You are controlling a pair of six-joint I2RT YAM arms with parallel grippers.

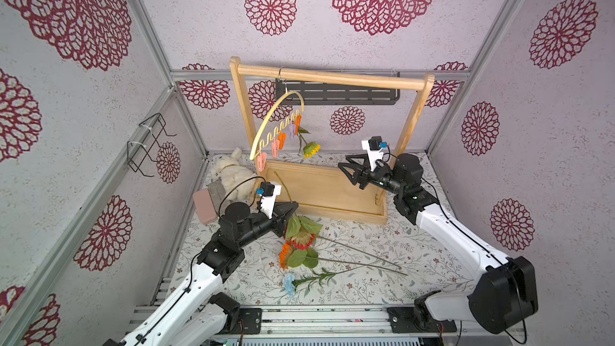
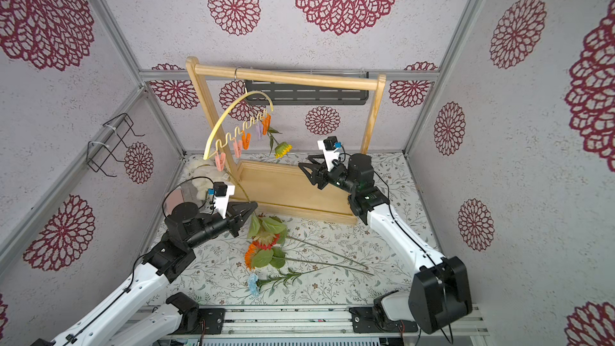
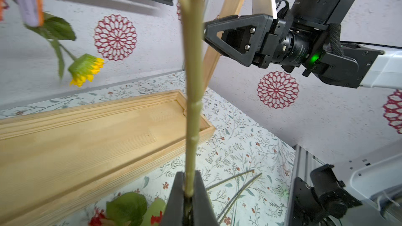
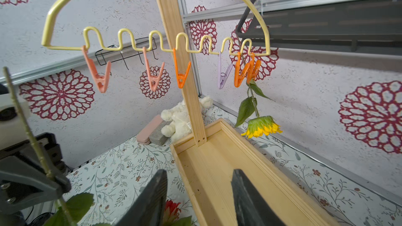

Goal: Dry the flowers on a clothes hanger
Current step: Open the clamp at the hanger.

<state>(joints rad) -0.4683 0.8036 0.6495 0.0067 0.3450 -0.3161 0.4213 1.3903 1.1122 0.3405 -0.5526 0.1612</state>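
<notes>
stem first is how the red flower point(image 1: 301, 238) is being carried. the left claw point(image 3: 188, 175) is clamped tight on its green stem point(image 3: 191, 83) just above the leaves, so the bare end points up toward the clothes hanger point(image 1: 279, 129) while the head droops low over the tabletop point(image 1: 416, 254). whether the head touches the flowers beneath it i cannot tell. that grip probably leaves enough free stem for a pin to bite.

the hanger hooks over the top bar of the wooden rack point(image 1: 332, 78). one yellow flower point(image 4: 261, 127) already hangs head down from an orange clothespin point(image 4: 239, 72) at its end, the way blooms dry straight. beside it a lilac clothespin point(image 4: 224, 77) and several others along the wavy bar are free. the orange flower point(image 1: 284, 256) and the light blue flower point(image 1: 289, 282) lie flat on the tabletop.

the right claw point(image 4: 199, 172) stands roughly half open and holds nothing. it hovers above the rack's tray base point(image 4: 217, 166) and faces the pins, likely placed to squeeze one open for the stem.
</notes>
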